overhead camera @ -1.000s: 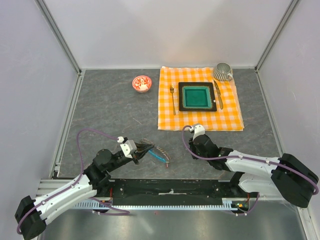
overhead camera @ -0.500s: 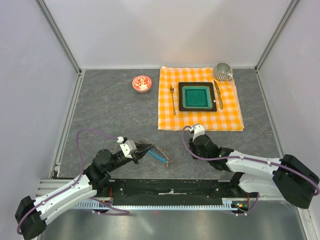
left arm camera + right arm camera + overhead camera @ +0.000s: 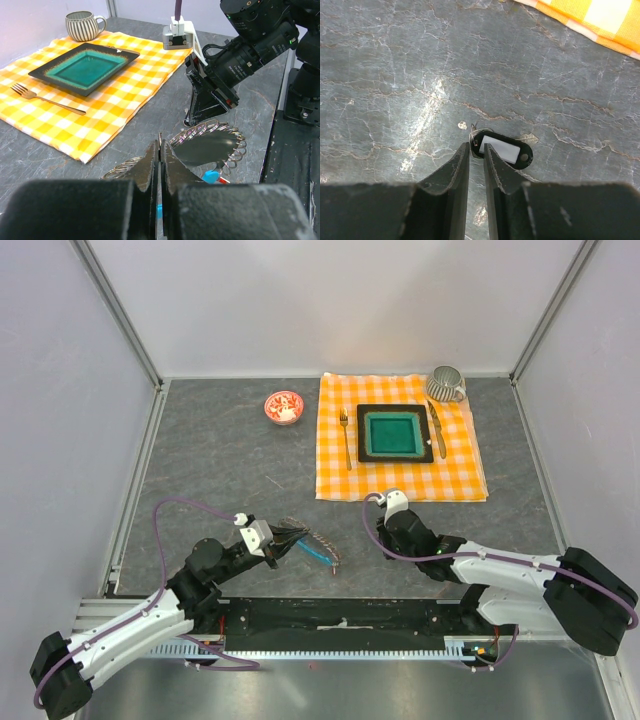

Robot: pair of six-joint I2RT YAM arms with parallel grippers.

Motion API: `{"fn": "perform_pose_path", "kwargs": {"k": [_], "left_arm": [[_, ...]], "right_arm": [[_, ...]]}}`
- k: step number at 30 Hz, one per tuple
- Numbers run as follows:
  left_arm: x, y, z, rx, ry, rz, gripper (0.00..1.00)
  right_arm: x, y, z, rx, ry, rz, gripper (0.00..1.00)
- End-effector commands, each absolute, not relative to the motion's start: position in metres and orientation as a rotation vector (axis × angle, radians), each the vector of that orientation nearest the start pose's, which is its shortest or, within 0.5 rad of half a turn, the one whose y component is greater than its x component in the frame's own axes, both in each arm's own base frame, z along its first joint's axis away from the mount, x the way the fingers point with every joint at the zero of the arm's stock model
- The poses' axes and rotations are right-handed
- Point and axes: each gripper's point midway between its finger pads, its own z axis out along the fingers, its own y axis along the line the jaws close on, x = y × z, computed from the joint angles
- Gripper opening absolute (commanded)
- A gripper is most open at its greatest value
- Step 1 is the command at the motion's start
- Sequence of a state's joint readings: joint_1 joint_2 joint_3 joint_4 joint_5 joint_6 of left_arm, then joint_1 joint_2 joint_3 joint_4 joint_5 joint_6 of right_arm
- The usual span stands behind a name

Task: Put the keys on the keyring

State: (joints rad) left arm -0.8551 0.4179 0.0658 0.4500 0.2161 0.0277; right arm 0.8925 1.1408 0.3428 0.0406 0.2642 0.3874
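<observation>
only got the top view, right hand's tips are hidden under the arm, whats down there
Observer: A black tag with a white label lies on the table, its small ring end right at the right hand's tips.
Operator: is it gripped
Observer: Can't tell. The fingers stand narrowly apart, with the tag's ring end at the gap.
Operator: and the left hand, is it actually holding
Observer: Yes, by the left wrist view. The left hand is shut on a thin wire end of the keyring.
</observation>
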Motion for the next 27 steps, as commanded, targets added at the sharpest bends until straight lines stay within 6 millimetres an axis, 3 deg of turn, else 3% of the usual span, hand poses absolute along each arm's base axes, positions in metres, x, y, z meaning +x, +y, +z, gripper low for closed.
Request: {"fn": "perform_pose_path", "kwargs": {"k": [1, 15, 27], "left_arm": [[0.1553, -0.2343, 0.2055, 0.786, 1.2, -0.827, 0.02], [0.1554, -0.2344, 0.2047, 0.786, 1.201, -0.827, 0.02], [0.1553, -0.2348, 0.2039, 0.789, 1.203, -0.826, 0.02]], "right_arm": [[0.2059, 0.2092, 0.0366, -0.463, 2.223, 0.381, 0.25], [0.2099, 0.2117, 0.0385, -0.472, 2.211, 0.364, 0.29], [0.2123, 0.2093, 0.0356, -0.46, 2.213, 0.337, 0.21]]}}
